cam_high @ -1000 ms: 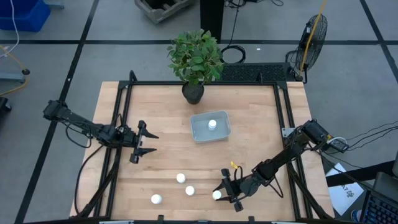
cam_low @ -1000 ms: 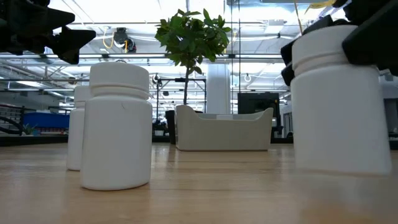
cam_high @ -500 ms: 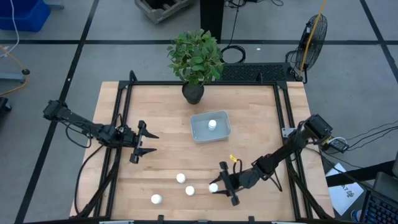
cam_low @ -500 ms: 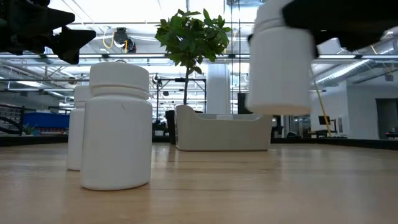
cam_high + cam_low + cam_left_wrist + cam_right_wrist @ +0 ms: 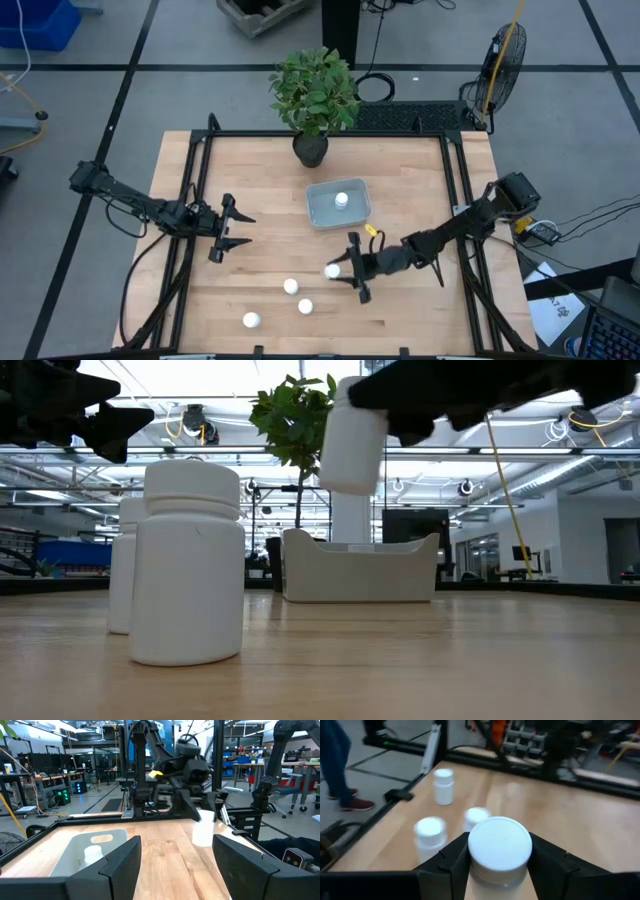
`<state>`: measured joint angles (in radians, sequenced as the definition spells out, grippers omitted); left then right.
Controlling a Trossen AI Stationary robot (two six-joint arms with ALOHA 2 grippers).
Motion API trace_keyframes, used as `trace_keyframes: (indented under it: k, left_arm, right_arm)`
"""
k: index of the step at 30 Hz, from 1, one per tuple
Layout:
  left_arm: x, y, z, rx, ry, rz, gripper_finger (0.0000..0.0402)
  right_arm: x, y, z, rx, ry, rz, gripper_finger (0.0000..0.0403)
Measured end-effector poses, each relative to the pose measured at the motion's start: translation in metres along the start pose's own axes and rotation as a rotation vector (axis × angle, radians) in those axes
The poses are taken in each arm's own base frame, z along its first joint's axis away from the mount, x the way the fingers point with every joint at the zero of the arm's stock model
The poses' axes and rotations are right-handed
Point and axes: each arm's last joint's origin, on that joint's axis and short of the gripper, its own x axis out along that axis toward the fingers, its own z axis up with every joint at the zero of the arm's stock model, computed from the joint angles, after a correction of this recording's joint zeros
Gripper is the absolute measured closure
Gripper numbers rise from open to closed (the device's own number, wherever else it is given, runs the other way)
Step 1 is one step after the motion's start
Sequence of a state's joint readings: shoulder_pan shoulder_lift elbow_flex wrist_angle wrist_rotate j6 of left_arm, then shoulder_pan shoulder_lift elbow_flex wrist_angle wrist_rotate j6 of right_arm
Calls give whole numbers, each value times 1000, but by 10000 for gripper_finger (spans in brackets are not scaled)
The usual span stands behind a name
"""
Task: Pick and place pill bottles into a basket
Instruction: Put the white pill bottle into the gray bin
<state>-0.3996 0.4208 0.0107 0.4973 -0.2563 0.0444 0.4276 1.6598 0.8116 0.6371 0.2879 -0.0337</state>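
Observation:
My right gripper (image 5: 345, 271) is shut on a white pill bottle (image 5: 332, 271), held in the air over the table's middle, near side of the basket (image 5: 337, 203). The basket is pale and shallow and holds one bottle (image 5: 342, 200). Three more bottles stand on their bases near the table's near edge (image 5: 290, 286) (image 5: 305, 306) (image 5: 251, 320). My left gripper (image 5: 240, 230) is open and empty over the table's left part. In the low view the held bottle (image 5: 352, 435) hangs well above the wood. My right gripper pinches the bottle between its two fingers, one on each side of the body just below the cap (image 5: 499, 869). The fingers (image 5: 400, 395) come level from the table's right. The bottle is upright and lifted clear of the table.
A potted plant (image 5: 314, 95) stands at the table's far edge behind the basket. Black frame rails (image 5: 195, 200) run along the table's left and right sides. A person's legs (image 5: 335, 765) show beyond the table in the right wrist view.
My right gripper has carried the bottle up off the table's near edge and toward the far left, nearer the basket. The bottle has stayed upright and now hangs higher above the wood.

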Motion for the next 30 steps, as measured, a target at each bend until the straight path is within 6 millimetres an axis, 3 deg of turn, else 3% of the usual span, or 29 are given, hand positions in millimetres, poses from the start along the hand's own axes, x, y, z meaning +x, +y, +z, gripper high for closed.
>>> trace_keyframes:
  k: [8, 15, 24, 30]
  left_arm:
    - [0, 0, 0, 0, 0, 0, 151]
    - [0, 0, 0, -1, 0, 0, 151]
    - [0, 0, 0, 0, 0, 0, 151]
    - [0, 0, 0, 0, 0, 0, 151]
  right_arm:
    - [-1, -55, 9, 29, 9, -129, 248]
    - [2, -98, 5, 87, 10, -171, 246]
    - [1, -125, 1, 90, 12, -204, 242]
    - [0, -129, 1, 98, 7, -179, 247]
